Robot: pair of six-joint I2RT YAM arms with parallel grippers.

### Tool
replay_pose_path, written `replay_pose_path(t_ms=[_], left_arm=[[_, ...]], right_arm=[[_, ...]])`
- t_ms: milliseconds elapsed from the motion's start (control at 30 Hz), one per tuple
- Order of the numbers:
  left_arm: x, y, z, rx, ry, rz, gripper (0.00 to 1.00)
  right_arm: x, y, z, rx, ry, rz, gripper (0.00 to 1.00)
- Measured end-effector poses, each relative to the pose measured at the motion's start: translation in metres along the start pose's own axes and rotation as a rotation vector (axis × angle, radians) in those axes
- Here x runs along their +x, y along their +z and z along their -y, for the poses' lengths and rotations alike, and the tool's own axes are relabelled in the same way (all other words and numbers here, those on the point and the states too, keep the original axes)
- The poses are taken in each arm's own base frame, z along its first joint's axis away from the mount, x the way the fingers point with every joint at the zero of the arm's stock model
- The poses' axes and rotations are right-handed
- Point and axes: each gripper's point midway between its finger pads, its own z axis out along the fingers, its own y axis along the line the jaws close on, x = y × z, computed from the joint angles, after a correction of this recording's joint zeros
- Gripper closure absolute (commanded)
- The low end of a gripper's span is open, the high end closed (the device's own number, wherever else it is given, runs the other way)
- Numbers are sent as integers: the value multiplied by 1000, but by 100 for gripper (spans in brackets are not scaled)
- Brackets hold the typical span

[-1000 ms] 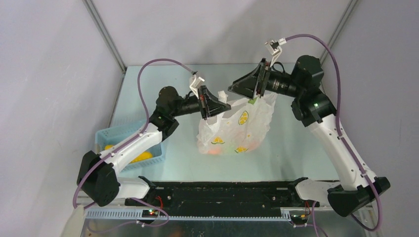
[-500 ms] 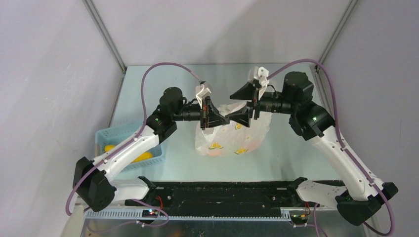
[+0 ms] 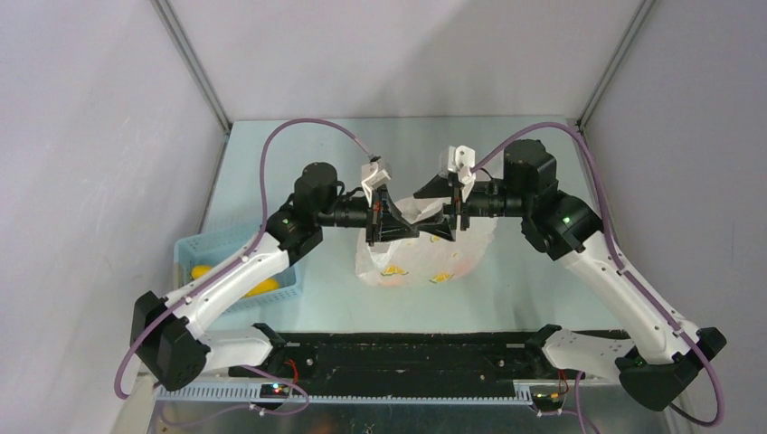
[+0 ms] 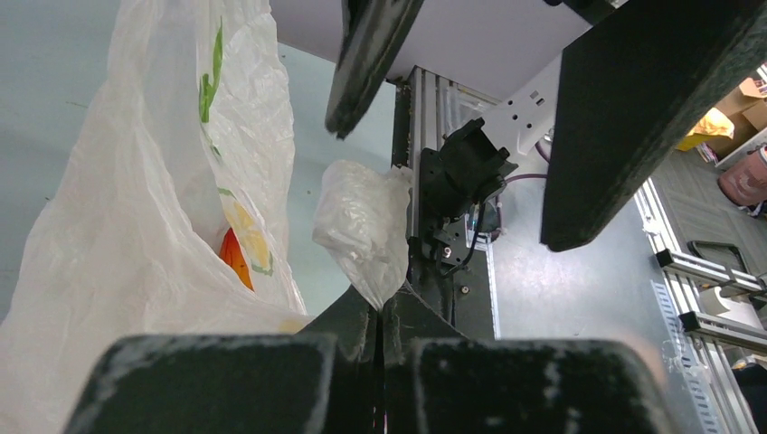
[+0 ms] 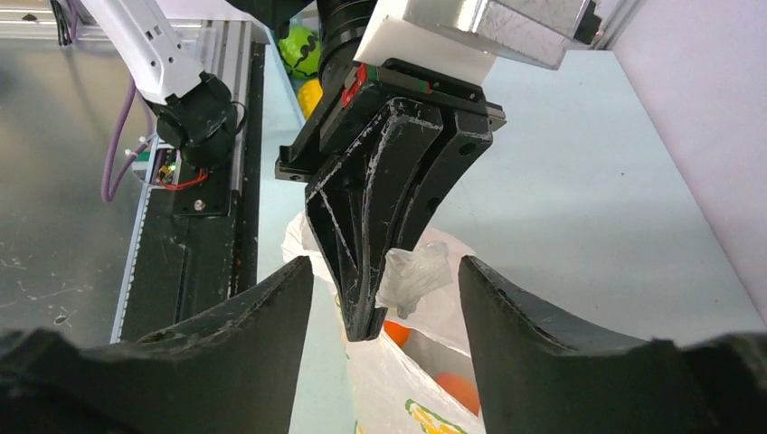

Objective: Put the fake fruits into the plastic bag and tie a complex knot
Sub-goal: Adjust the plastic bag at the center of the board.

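The plastic bag stands mid-table with orange fruits inside, seen in the right wrist view and in the left wrist view. My left gripper is above the bag's mouth, shut on a bunched white handle tail of the bag. My right gripper faces it from the right and is open. Its fingers straddle the left gripper's tip and the tail without gripping. No knot shows.
A light blue basket stands at the left near the left arm, with a yellow fruit in it. Green and yellow fruits show in the right wrist view. The black rail runs along the near edge.
Both grippers moved lower above the bag. The right gripper swung left and down, and now stands open around the left gripper's tip. The bag's right top has slumped.
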Motion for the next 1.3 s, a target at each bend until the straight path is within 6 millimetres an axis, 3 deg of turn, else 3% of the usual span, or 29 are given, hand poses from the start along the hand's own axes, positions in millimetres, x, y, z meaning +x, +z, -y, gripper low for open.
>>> replay_pose_path(t_ms=[733, 800, 933, 967, 1200, 1300], left_arm=[[-3, 1, 8, 18, 23, -1, 100], [-2, 1, 8, 18, 21, -3, 100], [-2, 1, 9, 23, 19, -7, 100], [-2, 1, 9, 23, 19, -7, 100], [0, 0, 6, 6, 36, -11, 69], [0, -1, 6, -3, 35, -18, 63]], right_arm=[[21, 12, 4, -8, 8, -65, 72], [23, 12, 4, -7, 11, -69, 76], [23, 12, 4, -8, 17, -72, 100], [24, 12, 4, -8, 20, -72, 100], [20, 11, 6, 22, 90, -63, 100], [11, 5, 12, 57, 129, -30, 100]])
